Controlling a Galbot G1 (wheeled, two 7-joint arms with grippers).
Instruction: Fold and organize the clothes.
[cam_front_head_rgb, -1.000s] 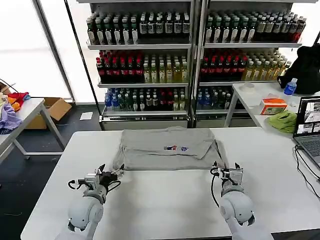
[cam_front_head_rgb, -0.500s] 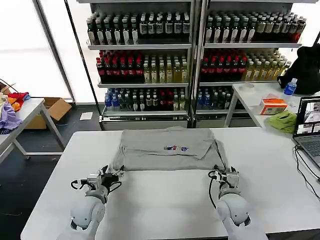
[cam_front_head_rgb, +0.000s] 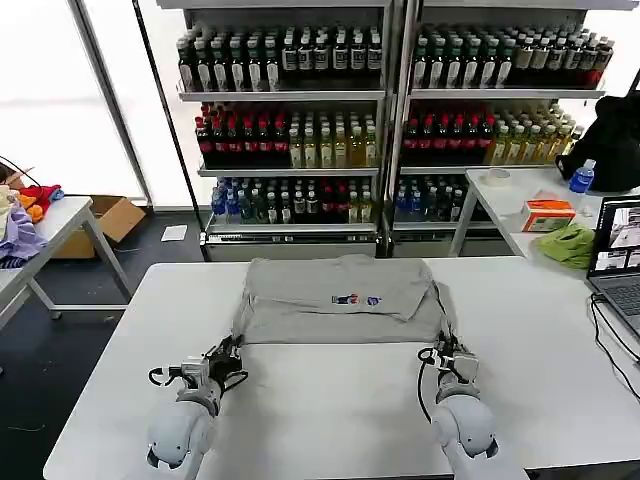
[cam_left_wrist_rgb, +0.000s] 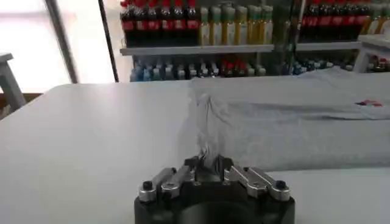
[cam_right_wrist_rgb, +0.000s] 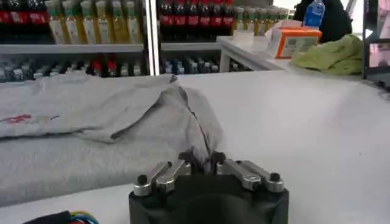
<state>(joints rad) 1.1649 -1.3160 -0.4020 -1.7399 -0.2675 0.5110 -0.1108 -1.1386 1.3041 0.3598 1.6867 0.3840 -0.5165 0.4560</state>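
The clothes are one light grey shirt (cam_front_head_rgb: 340, 300), lying partly folded at the far middle of the white table (cam_front_head_rgb: 330, 410), with its small chest print (cam_front_head_rgb: 356, 299) facing up. My left gripper (cam_front_head_rgb: 228, 352) is at the shirt's near left corner, and its fingers are shut on a bunched bit of the hem (cam_left_wrist_rgb: 207, 159). At the near right corner my right gripper (cam_front_head_rgb: 447, 347) is shut on a pinch of the grey cloth (cam_right_wrist_rgb: 201, 152). The grey shirt (cam_left_wrist_rgb: 286, 128) spreads away from both grippers towards the shelves; the same shirt (cam_right_wrist_rgb: 91, 122) lies flat.
Drink shelves (cam_front_head_rgb: 300, 130) stand behind the table. A side table at the right holds a laptop (cam_front_head_rgb: 620, 250), a lime-green cloth (cam_front_head_rgb: 567, 243) and an orange box (cam_front_head_rgb: 547, 213). Another table at the left carries a purple cloth (cam_front_head_rgb: 18, 235).
Both grippers had their fingers spread a second ago; they have moved down at the shirt's near corners and closed on the hem. The forearms have dropped lower.
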